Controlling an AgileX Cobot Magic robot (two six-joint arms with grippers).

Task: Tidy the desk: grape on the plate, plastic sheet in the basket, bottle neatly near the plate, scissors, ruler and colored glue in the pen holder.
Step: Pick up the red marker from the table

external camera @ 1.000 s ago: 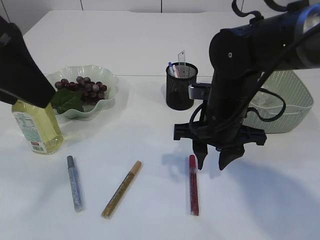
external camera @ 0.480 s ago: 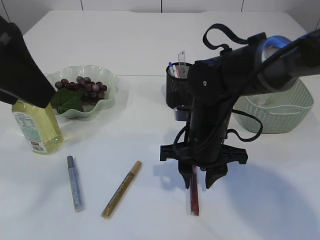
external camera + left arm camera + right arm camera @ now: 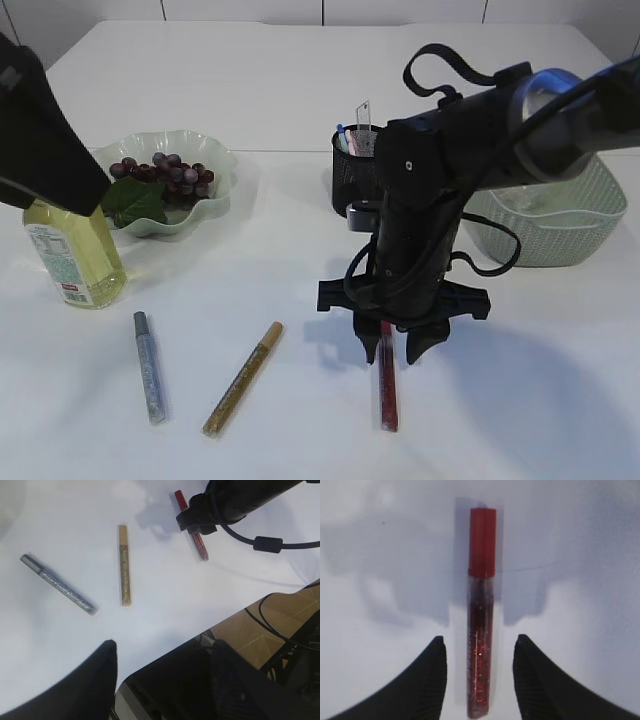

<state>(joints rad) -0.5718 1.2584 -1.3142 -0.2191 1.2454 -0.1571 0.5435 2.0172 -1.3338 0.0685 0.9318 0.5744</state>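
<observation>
Red glue tube (image 3: 481, 615) lies untouched between open, empty right gripper (image 3: 480, 680) fingers.

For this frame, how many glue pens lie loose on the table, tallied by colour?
Red glue pen: 1
Gold glue pen: 1
Silver glue pen: 1
Total: 3

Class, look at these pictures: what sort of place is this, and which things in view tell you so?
Probably a staged desk in a robot lab: a white table with a mesh pen holder, glitter glue tubes such as the red one, and a robot gripper over it.
</observation>
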